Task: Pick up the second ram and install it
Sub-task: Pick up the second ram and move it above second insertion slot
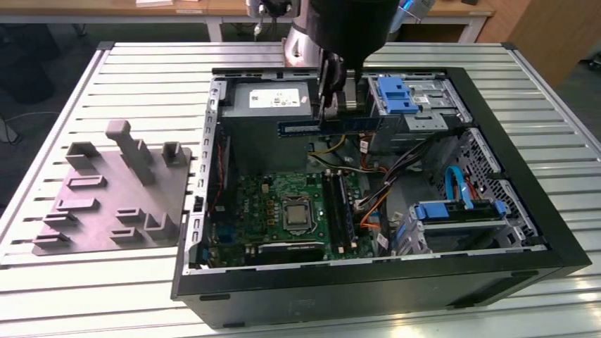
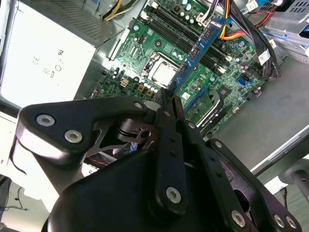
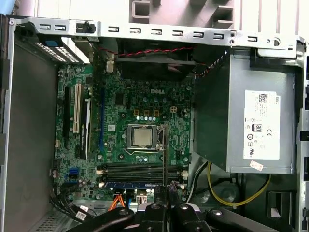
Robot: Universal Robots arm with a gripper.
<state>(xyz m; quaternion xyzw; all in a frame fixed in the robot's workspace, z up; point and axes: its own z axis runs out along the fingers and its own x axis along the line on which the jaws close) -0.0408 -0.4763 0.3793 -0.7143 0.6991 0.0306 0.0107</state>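
My gripper point(image 1: 329, 105) hangs over the open computer case point(image 1: 526, 232), shut on the second ram point(image 1: 329, 126). The ram is a thin, long, dark bluish stick held level above the motherboard point(image 1: 272, 211). In the second wrist view the ram point(image 2: 200, 44) juts out from between the fingertips point(image 2: 170, 104) toward the memory slots point(image 2: 169, 21). In the first wrist view the ram point(image 3: 165, 154) shows edge-on as a thin line over the slots point(image 3: 140, 170), with the gripper point(image 3: 164, 208) behind it. Another stick point(image 3: 137, 185) sits in one slot.
A grey plastic fixture point(image 1: 112, 190) with upright tabs lies on the slatted table at the exterior view's left. Inside the case are the power supply point(image 1: 272, 98), blue drive brackets point(image 1: 399, 95), the processor point(image 1: 295, 215) and coloured cables point(image 1: 376, 197) beside the slots.
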